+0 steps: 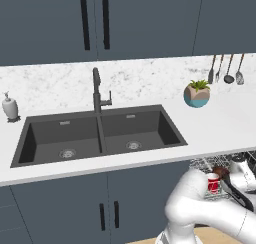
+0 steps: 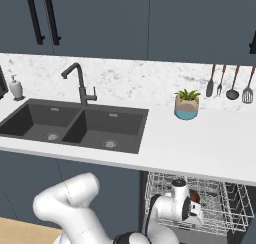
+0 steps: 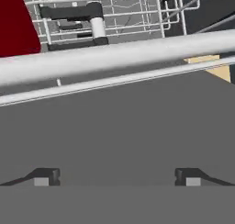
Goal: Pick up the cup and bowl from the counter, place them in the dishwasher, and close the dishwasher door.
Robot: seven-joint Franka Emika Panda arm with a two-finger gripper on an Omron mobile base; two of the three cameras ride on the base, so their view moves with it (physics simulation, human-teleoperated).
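Cup (image 1: 213,183) stands in the dishwasher rack (image 1: 210,164), beside the arm's wrist, left base view. Right base view: rack (image 2: 220,198) surrounds the lowered hand. Hand view: gripper (image 3: 117,177) released, fingertips (image 3: 46,176) wide apart; cup (image 3: 16,23) up-left beyond the rack's rail (image 3: 114,58).

Lots here is only half visible

The cup (image 1: 213,183) peeks out past the white arm in the left base view, left edge covered, and in the hand view it's just a red slab cut by the top left edge. The bowl (image 1: 220,172) is a dark sliver behind it, too small to make out properly. The wire rack (image 2: 220,200) is partly blocked by the arm's wrist and runs off the right edge. The claw (image 3: 117,177) tips sit wide apart, with their bases cut off at the bottom. Can't tell how the dishwasher door stands.
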